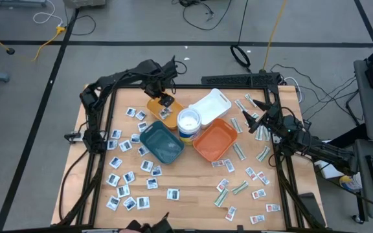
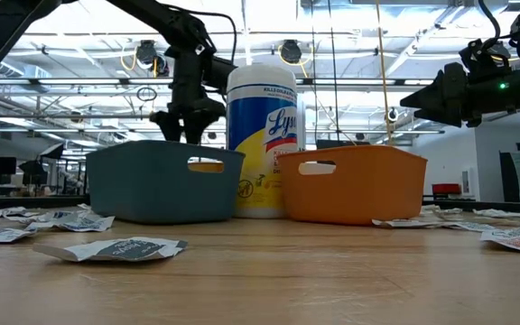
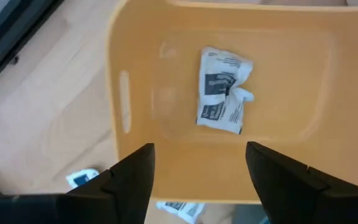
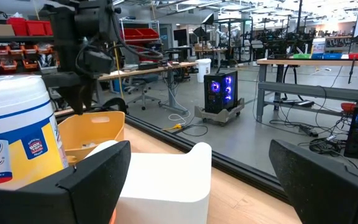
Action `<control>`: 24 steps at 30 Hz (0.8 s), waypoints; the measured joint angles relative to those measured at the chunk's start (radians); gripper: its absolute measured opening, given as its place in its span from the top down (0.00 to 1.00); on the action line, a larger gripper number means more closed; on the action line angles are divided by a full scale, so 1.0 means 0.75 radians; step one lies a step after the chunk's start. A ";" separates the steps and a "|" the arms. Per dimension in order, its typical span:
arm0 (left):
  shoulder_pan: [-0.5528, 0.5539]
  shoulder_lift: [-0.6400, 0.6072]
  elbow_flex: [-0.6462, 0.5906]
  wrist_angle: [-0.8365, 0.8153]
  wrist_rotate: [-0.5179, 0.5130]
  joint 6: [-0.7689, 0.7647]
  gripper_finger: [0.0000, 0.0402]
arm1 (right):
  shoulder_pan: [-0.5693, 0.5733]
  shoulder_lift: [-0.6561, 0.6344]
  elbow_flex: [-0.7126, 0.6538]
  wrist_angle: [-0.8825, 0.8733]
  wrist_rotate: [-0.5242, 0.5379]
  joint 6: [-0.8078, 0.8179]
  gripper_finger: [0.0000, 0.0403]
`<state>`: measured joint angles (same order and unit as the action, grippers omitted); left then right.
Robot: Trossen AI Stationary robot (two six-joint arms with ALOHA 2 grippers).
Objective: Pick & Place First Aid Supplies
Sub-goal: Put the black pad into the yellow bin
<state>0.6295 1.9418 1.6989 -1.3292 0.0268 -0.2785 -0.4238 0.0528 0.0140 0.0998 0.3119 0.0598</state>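
Wooden table (image 1: 186, 188) seen from above, two dark arms reaching in from opposite sides. Four plastic trays clustered at centre: one yellow tray (image 1: 157, 107), one teal tray (image 1: 164, 145), one orange tray (image 1: 214, 139), one white tray (image 1: 214, 103). One white round wipes tub (image 1: 188, 123) standing upright between them, touching or nearly touching the teal and orange trays.

Left gripper (image 3: 197, 174) hanging directly above the yellow tray, fingers parted with clear space between them, holding nothing. Below it, one crumpled white packet (image 3: 224, 90) with dark print lying on the yellow tray's floor, apart from the fingers. Two more packets visible on the table just outside that tray in the left wrist view.

Right gripper (image 4: 197, 171) raised over the table's right side, beside the white tray, fingers spread wide and empty.

First aid supplies (image 1: 129, 178) scattered flat across the table in two loose groups. On the left half, roughly two dozen white squares with blue or dark marks, running from beside the yellow tray down to the near edge. On the right half, roughly ten narrow green-white strips (image 1: 239, 188) and about eight white packets with red marks (image 1: 259, 194), exact counts hard to settle. The orange tray is empty.
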 joint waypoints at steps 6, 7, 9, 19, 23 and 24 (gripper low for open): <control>-0.005 -0.048 -0.071 -0.034 0.003 -0.061 0.33 | 0.000 0.001 0.000 0.000 0.000 0.000 0.06; -0.005 -0.071 -0.108 -0.030 0.004 -0.072 0.33 | 0.000 0.000 0.000 0.000 0.000 0.000 0.06; -0.006 -0.130 -0.191 -0.003 0.003 -0.104 0.32 | 0.000 0.000 0.000 0.000 0.000 0.000 0.06; -0.014 -0.432 -0.586 0.088 0.003 -0.275 0.30 | 0.000 0.000 0.000 0.000 0.000 0.000 0.06; -0.023 -0.523 -0.692 0.092 0.008 -0.305 0.32 | 0.000 0.000 0.000 0.000 0.000 0.000 0.06; -0.025 -0.543 -0.711 0.095 0.010 -0.305 0.32 | 0.000 0.000 0.000 0.000 0.000 0.000 0.06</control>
<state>0.6109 1.5346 1.1657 -1.2576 0.0345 -0.5076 -0.4236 0.0528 0.0139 0.0998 0.3119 0.0597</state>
